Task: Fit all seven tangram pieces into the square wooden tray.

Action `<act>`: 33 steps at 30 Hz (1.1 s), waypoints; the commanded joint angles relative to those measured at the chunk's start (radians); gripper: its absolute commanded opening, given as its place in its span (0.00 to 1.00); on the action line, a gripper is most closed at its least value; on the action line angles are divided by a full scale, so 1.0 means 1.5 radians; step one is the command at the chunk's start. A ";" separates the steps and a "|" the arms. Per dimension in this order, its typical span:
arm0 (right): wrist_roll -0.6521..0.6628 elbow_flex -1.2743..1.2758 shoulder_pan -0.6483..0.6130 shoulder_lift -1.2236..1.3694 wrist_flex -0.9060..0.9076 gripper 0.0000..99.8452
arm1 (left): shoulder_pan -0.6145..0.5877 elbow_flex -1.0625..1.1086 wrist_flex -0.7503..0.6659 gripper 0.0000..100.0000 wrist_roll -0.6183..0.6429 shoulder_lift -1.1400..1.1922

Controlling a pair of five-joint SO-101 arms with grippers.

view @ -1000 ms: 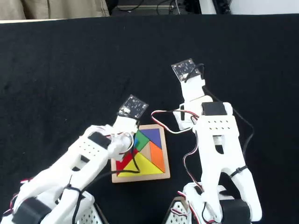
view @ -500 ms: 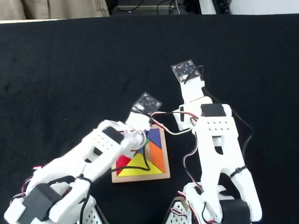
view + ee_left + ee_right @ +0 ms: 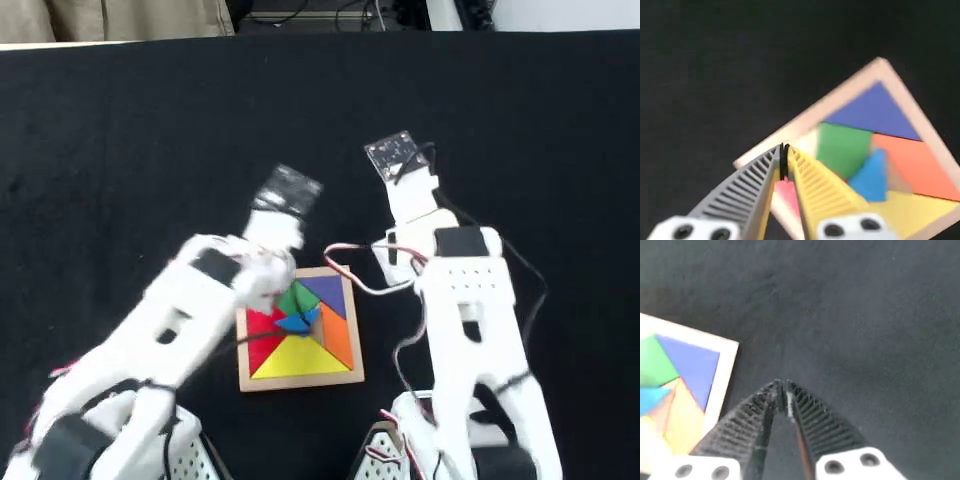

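Left gripper (image 3: pixel 784 155) had its two fingers pressed together with nothing between them, its tip above the rim of the square wooden tray (image 3: pixel 300 381). Right gripper (image 3: pixel 782 390) was likewise closed on nothing, hanging over bare black cloth (image 3: pixel 120 150), with the tray just beside it on the left arm's side.

Two white arms and one tray were on the table. Inside the tray, six coloured pieces could be counted:
- a red triangle (image 3: pixel 260 326) nearest the left gripper's tip
- a green piece (image 3: pixel 842 147) just past the tip
- a violet-blue piece (image 3: pixel 875 107) at the far corner on the right arm's side
- an orange piece (image 3: pixel 912 160) along the side facing the right gripper
- a light-blue triangle (image 3: pixel 871 175) in the middle
- a large yellow triangle (image 3: pixel 298 358) along the tray's near edge

A pale wood-coloured patch lay between the light-blue and orange pieces. Whether it was a seventh piece or bare tray floor, I could not tell.

The black cloth covered the whole table. Beyond its far edge were beige fabric (image 3: pixel 120 18) and dark cables (image 3: pixel 300 12).
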 commanded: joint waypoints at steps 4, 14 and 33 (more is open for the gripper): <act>0.119 0.029 -0.065 -0.174 0.130 0.01 | -0.251 0.097 0.128 0.04 -0.002 -0.355; 0.003 -0.050 -0.331 0.006 0.197 0.01 | -0.484 0.423 0.134 0.04 -0.078 -0.723; -0.068 -0.112 -0.398 0.239 0.115 0.01 | -0.481 0.445 0.144 0.04 -0.079 -0.745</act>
